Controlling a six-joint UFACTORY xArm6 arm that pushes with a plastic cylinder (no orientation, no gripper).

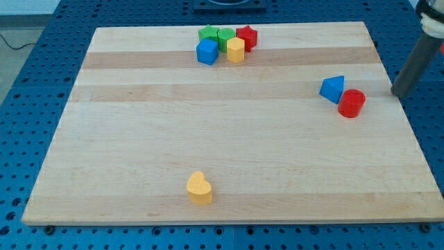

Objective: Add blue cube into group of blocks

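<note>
The blue cube (207, 51) sits at the top middle of the wooden board (222, 139). It touches a cluster of a green block (208, 34), a second green block (225, 36), a red star-like block (247, 36) and a yellow block (236, 50). My tip (396, 93) is at the board's right edge, far right of the blue cube. It stands a little to the right of a blue triangular block (333, 88) and a red cylinder (352, 103), touching neither.
A yellow heart-shaped block (199, 188) lies alone near the bottom edge, left of centre. The board rests on a blue perforated table (41, 83).
</note>
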